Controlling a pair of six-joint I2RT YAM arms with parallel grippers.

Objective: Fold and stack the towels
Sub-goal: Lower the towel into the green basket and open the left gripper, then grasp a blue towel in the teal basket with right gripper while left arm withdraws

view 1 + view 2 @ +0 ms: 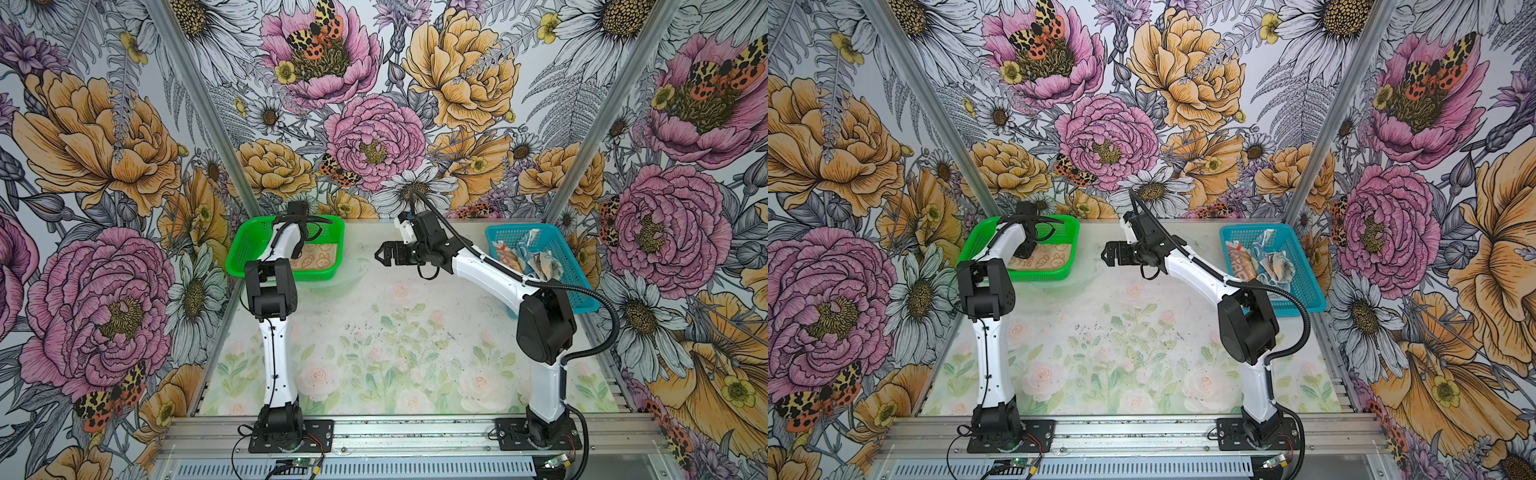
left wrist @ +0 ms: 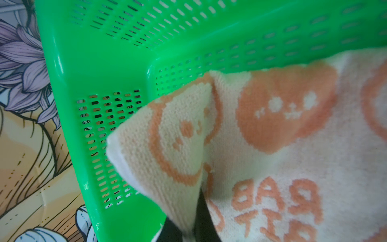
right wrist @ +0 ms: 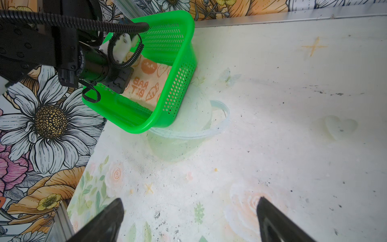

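Currently left claw (image 2: 189, 229) closed, pinching raised corner of orange towel (image 2: 272, 146). Rest of that towel lies flat on floor of green basket (image 1: 245, 249), at far left of surface (image 1: 395, 340). Right claw (image 1: 380, 254) wide open, empty, hovers over middle of surface, tips pointing toward green basket. Striped towel (image 1: 1241, 261) and teal towel (image 1: 1273, 264) lie crumpled together in blue basket (image 1: 1310, 286), far right.

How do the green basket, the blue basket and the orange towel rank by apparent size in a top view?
1. the green basket and the blue basket: alike, both partly hidden, so tied.
2. the orange towel, clearly smallest.
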